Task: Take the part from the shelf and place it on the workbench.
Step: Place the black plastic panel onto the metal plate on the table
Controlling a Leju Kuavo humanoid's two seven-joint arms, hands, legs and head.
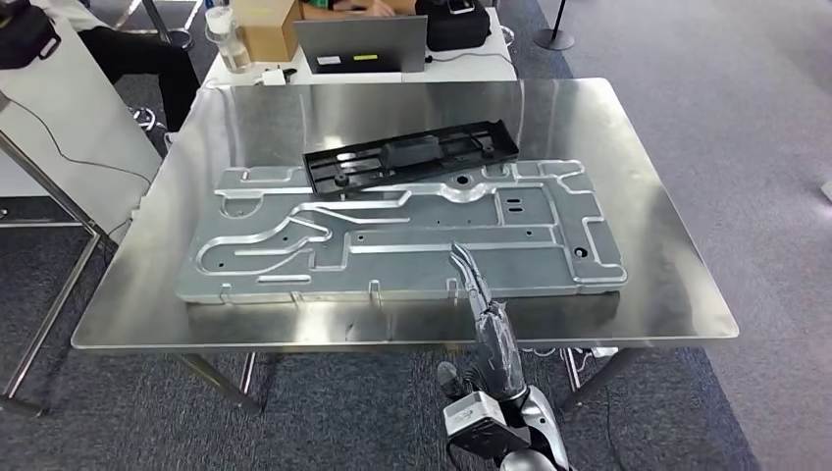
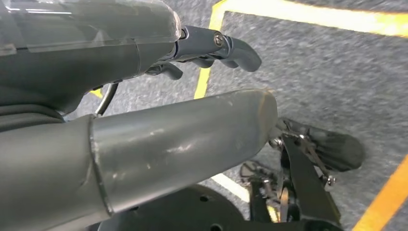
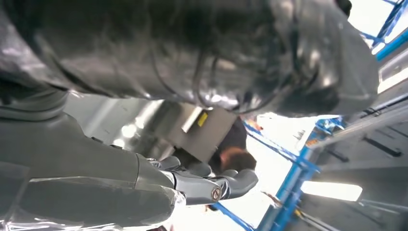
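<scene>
the black flat plastic part lies on the steel counter; right hand is empty with fingers straight, so lift it away slowly.

A long black ribbed plastic part lies flat on the tabletop, its near edge overlapping the far edge of the grey metal panel.

A black part lies on a silver-grey plate atop the shiny steel counter, grey carpet below.
</scene>
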